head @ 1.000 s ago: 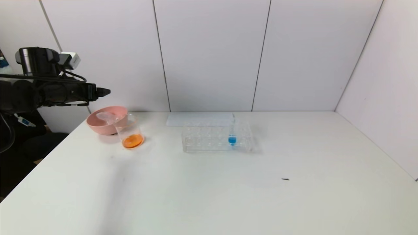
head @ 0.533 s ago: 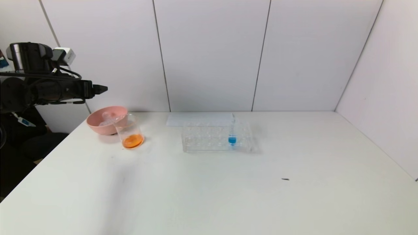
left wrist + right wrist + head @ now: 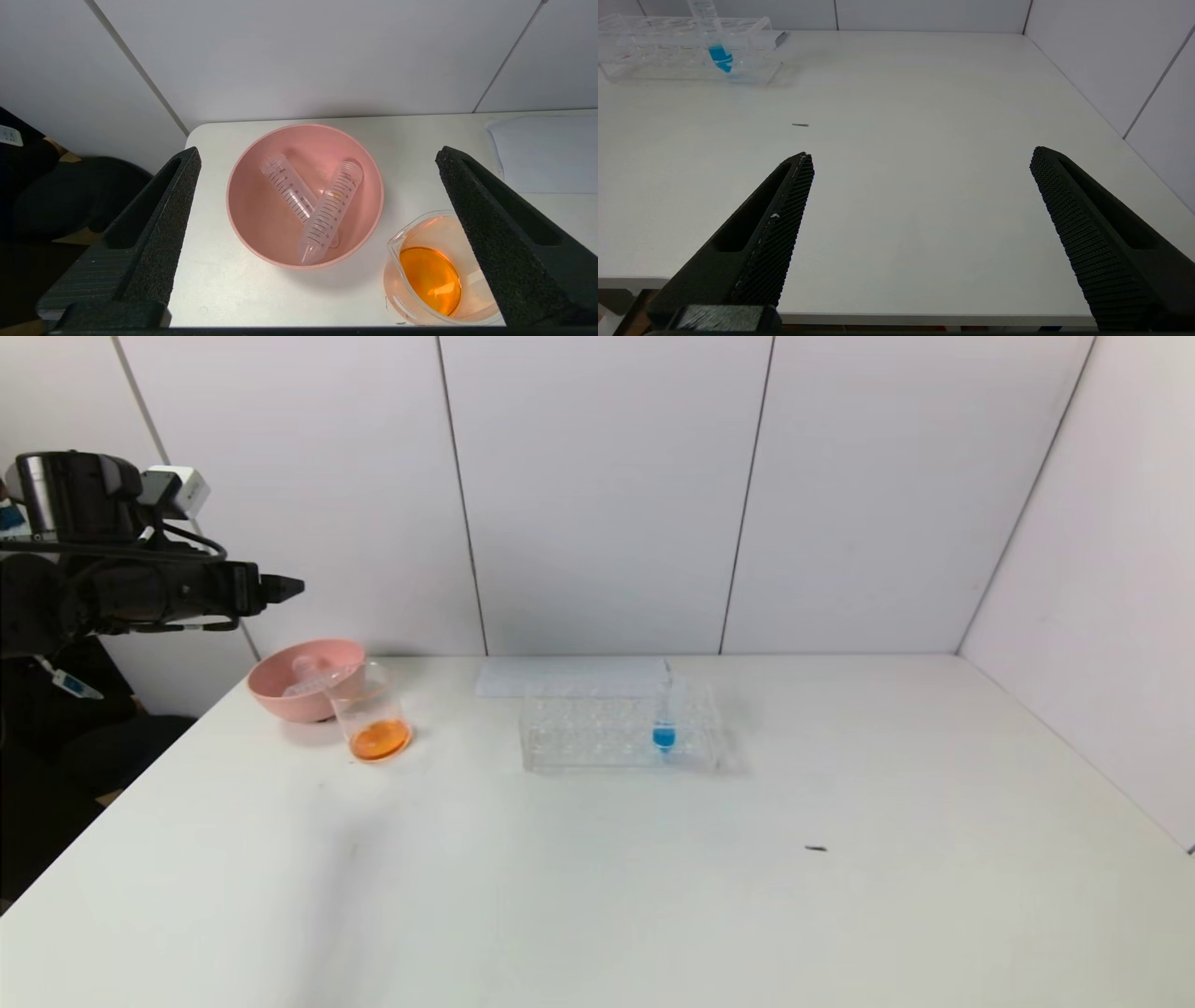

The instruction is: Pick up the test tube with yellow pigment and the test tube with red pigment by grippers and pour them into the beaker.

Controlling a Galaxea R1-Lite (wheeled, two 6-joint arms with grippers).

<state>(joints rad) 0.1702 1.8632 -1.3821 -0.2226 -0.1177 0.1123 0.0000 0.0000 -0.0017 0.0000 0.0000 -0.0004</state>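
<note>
Most of the table [image 3: 653,896] is left bare across its front and right side, where wide passage is offered. Its far left corner is crowded by a pink bowl [image 3: 285,695] and the beaker [image 3: 373,714], set touching or just beside each other. The far middle is taken by a clear tube rack [image 3: 597,733] with a blue-liquid tube [image 3: 664,719] standing upright in it. Open room is left between beaker and rack.

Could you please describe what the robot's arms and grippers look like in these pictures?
The left arm is black, with loose black cables looped along it and a small white block on top beside a dark cylindrical housing. The left gripper and right gripper each have two long, tapering black fingers with finely textured inner pads and a hollow slot along the outer side.
</note>
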